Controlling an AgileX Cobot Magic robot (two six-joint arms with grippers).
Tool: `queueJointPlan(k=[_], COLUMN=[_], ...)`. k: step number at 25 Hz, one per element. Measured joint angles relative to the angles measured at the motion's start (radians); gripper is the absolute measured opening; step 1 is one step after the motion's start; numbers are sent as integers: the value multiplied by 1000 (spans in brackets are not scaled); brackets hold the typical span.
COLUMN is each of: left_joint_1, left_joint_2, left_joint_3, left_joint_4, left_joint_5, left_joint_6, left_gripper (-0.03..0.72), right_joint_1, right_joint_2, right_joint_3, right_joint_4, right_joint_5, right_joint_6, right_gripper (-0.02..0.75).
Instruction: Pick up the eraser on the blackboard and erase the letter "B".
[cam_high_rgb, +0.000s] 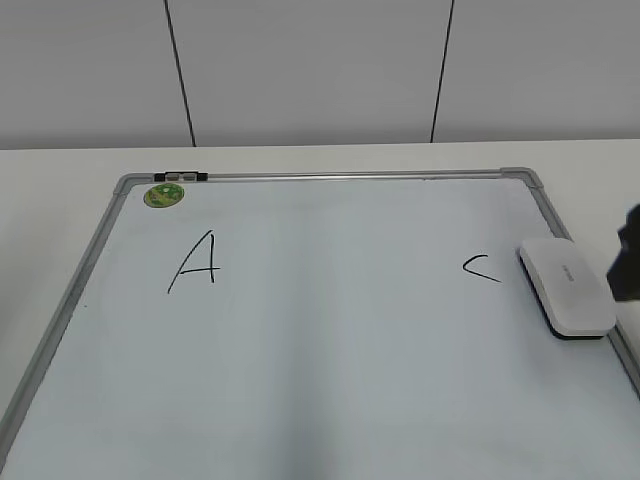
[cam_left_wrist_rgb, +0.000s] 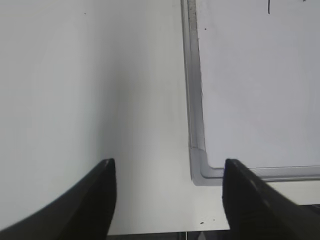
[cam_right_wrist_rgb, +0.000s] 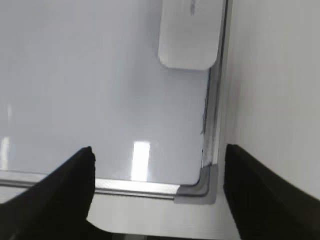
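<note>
The white eraser (cam_high_rgb: 565, 287) lies flat on the whiteboard (cam_high_rgb: 330, 330) at its right edge, just right of a small black "C" (cam_high_rgb: 480, 267). A black "A" (cam_high_rgb: 197, 262) is at the left. No letter "B" shows; the board between them is blank. My right gripper (cam_right_wrist_rgb: 159, 150) is open and empty over the board's near right corner, with the eraser (cam_right_wrist_rgb: 189, 35) ahead of it. A dark part of the right arm (cam_high_rgb: 630, 250) shows beside the eraser. My left gripper (cam_left_wrist_rgb: 168, 167) is open and empty over the table beside the board's near left corner (cam_left_wrist_rgb: 200, 172).
A round green sticker (cam_high_rgb: 163, 195) sits at the board's far left corner, next to a small black clip (cam_high_rgb: 180, 177) on the frame. The board lies on a white table (cam_high_rgb: 60, 170) with a grey panelled wall behind.
</note>
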Motion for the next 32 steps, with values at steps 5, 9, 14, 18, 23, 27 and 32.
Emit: queueJointPlan(k=[5,9,14,18,23,27,32], left_joint_1=[0,0,-14,-31,-32,-32,-49], left_joint_2=[-224,-349,-417,-445,-473,-473,-473], left_joint_3=[126,202,225,225,237,237,238], left_joint_4=[2,2,2,2,2,2,2], left_joint_5=[6,19,60,87,83,83,83], left_joint_6=[0,0,-1,-1,-1,-1,-2], left_gripper=[499,498,498,495,492,491,490], right_joint_1=[0,0,0,0,0,0,0], right_joint_2=[-196,-359,-553,-692,-805,-820,-820], right_joint_3=[181,292,332,332,332,337,375], right_joint_4=[-2,-2,-21,-64,-92,-104,-104], right_joint_5=[-13,-5,98,165,179,154,130], right_joint_6=[0,0,0,0,0,0,-5], right_gripper=[592,592,592,592,592,592,592])
